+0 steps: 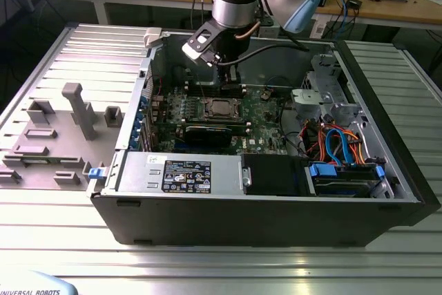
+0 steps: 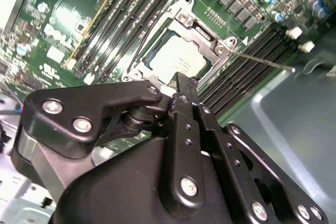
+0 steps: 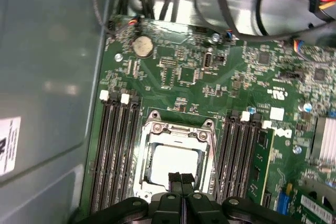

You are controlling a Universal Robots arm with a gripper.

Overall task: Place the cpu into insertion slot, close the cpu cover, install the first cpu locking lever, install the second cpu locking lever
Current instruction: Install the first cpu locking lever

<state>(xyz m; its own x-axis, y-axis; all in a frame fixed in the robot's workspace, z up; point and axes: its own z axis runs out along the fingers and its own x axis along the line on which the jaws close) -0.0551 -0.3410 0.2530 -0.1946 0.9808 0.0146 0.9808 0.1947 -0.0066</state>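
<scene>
Poised over cpu [image 3: 173, 162], already seated in insertion slot [image 3: 178, 126] beneath lowered cpu cover [image 3: 144, 166], with tool [image 3: 181, 178] pinched shut and empty, one locking lever [image 2: 262, 60] jutting free; latching seemingly left.

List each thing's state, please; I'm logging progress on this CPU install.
cpu cover: closed over the cpu.
cpu: seated in place.
locking lever: unlatched, swung out.
end effector: shut, empty.
computer case: side open.
</scene>
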